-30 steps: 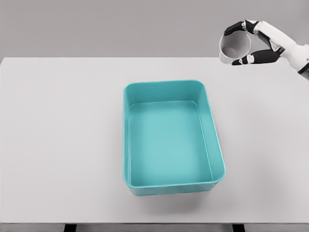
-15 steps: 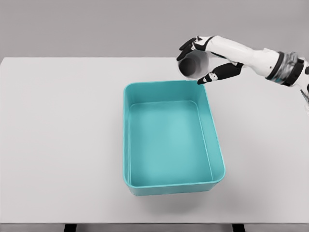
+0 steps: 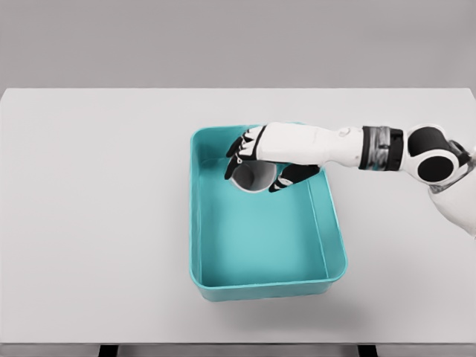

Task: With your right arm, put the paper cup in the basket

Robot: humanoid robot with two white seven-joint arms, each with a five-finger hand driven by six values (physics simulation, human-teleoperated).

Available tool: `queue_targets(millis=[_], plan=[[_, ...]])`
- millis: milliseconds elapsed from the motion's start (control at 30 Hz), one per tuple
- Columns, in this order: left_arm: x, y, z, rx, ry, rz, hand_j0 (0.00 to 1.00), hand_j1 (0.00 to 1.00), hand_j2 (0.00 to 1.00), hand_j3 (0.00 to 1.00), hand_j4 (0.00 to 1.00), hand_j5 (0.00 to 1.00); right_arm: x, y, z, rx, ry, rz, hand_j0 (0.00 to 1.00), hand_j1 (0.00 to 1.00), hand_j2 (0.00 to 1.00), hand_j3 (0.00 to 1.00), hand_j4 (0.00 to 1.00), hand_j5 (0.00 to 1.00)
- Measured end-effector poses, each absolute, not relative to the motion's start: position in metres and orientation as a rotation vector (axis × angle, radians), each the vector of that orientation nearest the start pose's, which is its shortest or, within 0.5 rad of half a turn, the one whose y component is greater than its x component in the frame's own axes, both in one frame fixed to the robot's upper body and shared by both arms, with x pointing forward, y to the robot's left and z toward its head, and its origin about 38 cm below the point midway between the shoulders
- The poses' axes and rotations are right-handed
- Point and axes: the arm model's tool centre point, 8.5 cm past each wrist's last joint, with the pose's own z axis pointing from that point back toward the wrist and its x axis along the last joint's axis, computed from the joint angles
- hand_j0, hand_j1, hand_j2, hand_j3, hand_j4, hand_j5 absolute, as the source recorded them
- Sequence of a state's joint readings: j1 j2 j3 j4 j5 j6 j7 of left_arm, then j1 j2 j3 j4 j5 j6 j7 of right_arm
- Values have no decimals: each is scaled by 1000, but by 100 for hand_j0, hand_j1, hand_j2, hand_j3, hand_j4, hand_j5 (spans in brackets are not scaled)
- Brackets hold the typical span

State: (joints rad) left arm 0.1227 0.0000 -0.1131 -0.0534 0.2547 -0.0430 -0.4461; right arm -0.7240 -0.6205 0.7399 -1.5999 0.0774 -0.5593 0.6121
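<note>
White table [image 3: 89, 223], basket [image 3: 199, 223], hand [image 3: 260, 160] gripping cup [image 3: 253, 177]

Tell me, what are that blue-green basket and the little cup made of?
The basket looks like moulded plastic: one even teal colour, smooth walls, rounded corners. The cup, gripped by the right hand, is plain pale grey and thin-rimmed. That fits paper, though this rendered picture shows no texture to confirm it.

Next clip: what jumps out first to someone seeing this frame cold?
The teal basket at the middle of the white table draws the eye first. Then the white right hand, reaching in from the right over the basket's far end, fingers wrapped around a paper cup tipped on its side.
</note>
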Motion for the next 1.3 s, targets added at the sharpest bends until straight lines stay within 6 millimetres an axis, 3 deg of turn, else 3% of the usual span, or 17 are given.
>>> queue_targets(millis=[133, 167, 200, 500, 567, 633, 700, 800, 867, 933, 1033, 1300], plan=[[-51, 233, -255, -356, -11, 145, 100, 100, 100, 100, 100, 100, 395, -151, 219, -179, 2179, -2763, 69, 69, 69, 69, 69, 69], [-51, 233, -255, -356, -11, 145, 100, 100, 100, 100, 100, 100, 393, -149, 215, -174, 2144, -2775, 79, 79, 79, 79, 79, 79], [-51, 233, -255, -356, -11, 145, 100, 100, 100, 100, 100, 100, 390, -148, 214, -165, 2120, -2780, 100, 100, 100, 100, 100, 100], [-51, 233, -255, -356, -11, 145, 100, 100, 100, 100, 100, 100, 384, -157, 235, -67, 2116, -2719, 100, 100, 100, 100, 100, 100], [-51, 233, -255, -356, -11, 145, 100, 100, 100, 100, 100, 100, 387, -174, 242, -41, 2217, -2694, 100, 100, 100, 100, 100, 100], [-51, 233, -255, -356, -11, 145, 100, 100, 100, 100, 100, 100, 392, -204, 247, -48, 2412, -2649, 100, 100, 100, 100, 100, 100], [-51, 233, -255, -356, -11, 144, 100, 100, 100, 100, 100, 100, 395, -246, 246, -69, 2713, -2541, 100, 100, 100, 100, 100, 100], [-51, 233, -255, -356, -12, 145, 100, 100, 100, 100, 100, 100, 404, -308, 278, 11, 3099, -2213, 100, 100, 100, 100, 100, 100], [-51, 233, -255, -356, -12, 145, 100, 100, 100, 100, 100, 100, 403, -343, 268, 32, 3287, -2099, 100, 100, 100, 100, 100, 100], [-51, 233, -255, -356, -12, 145, 100, 100, 100, 100, 100, 100, 407, -366, 264, 75, 3400, -2033, 100, 100, 100, 100, 100, 100], [-51, 233, -255, -356, -12, 145, 100, 100, 100, 100, 100, 100, 411, -379, 250, 134, 3485, -2066, 100, 100, 100, 100, 100, 100], [-51, 233, -255, -356, -11, 145, 100, 100, 100, 100, 100, 100, 415, -376, 225, 134, 3559, -2086, 100, 100, 100, 100, 100, 100]])
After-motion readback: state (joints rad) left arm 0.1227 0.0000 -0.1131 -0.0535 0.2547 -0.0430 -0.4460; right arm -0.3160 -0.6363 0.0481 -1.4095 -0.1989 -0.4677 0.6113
